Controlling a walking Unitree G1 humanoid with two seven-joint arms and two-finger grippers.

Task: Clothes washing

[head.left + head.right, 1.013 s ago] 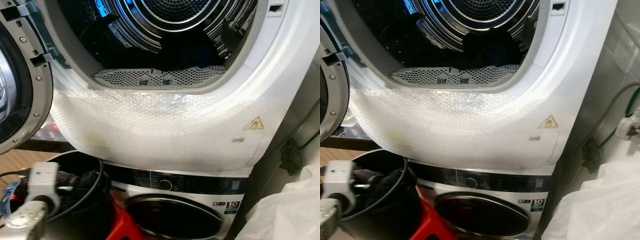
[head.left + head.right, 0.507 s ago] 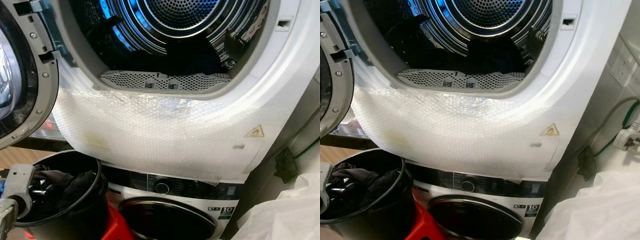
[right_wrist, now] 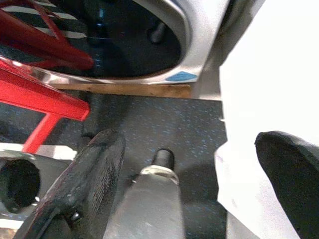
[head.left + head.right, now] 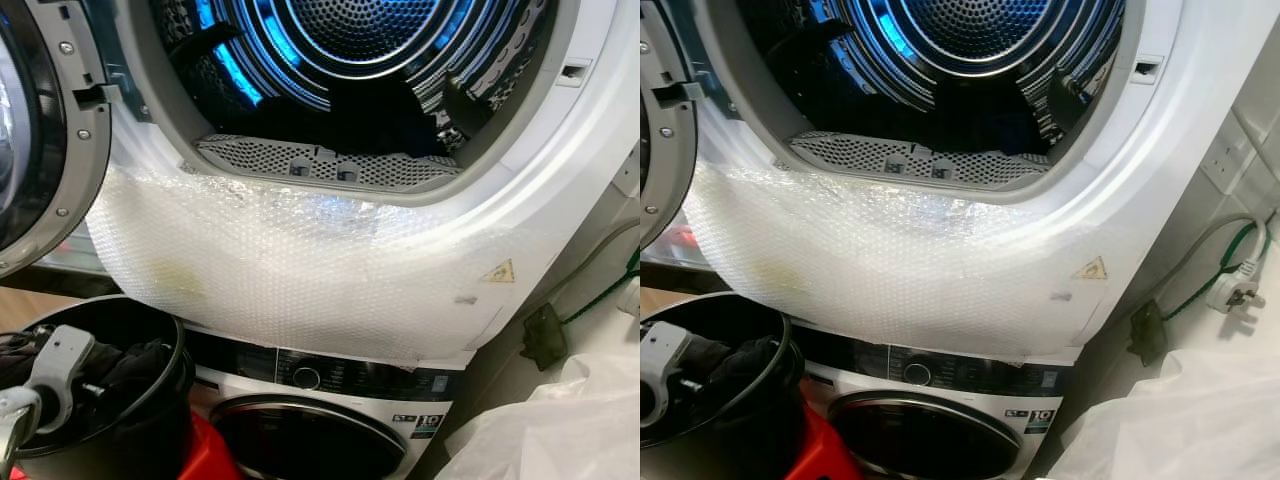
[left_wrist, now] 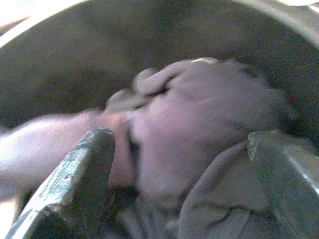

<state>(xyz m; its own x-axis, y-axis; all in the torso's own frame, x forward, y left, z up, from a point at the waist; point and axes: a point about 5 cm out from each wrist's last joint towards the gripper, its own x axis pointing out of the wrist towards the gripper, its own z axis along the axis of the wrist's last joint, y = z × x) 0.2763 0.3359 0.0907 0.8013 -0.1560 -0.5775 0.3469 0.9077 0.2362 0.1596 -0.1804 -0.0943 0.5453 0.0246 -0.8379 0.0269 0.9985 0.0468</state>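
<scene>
Two stacked laundry machines fill the background, the upper drum (image 4: 360, 60) open and lit blue, bubble wrap (image 4: 290, 270) taped below its mouth. Dark clothes (image 4: 135, 362) lie in the black bucket (image 4: 150, 430) at seven o'clock. The left gripper (image 5: 184, 164) hangs spread above them. The right gripper (image 3: 192, 164) hangs apart over dark floor (image 3: 164, 124).

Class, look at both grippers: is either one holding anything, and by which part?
Neither. The left gripper is open over the clothes in the black bucket; the right gripper is open above the floor.
</scene>
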